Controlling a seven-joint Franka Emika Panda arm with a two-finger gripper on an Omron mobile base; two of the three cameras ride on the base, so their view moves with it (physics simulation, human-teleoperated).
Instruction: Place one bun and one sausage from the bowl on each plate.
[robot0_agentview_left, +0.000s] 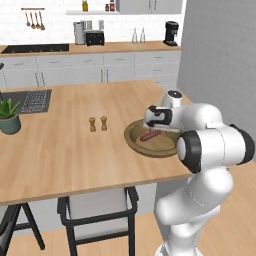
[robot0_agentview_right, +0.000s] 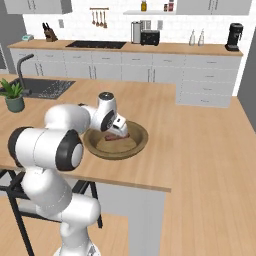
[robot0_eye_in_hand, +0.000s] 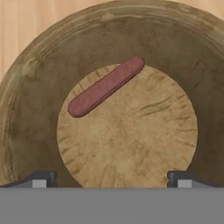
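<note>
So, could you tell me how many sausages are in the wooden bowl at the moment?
1. The sausage lies at the edge of the flat floor of the bowl, ahead of the gripper. The arm hides part of the bowl from the base views.

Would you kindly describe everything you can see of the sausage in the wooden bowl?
The sausage is a slim reddish-brown cylinder with rounded ends and a smooth, matte skin. It lies flat and alone inside the dark wooden bowl, slanted across the edge of the paler flat bottom and partly on the darker sloping wall. Nothing else touches it; the open gripper hovers above.
</note>
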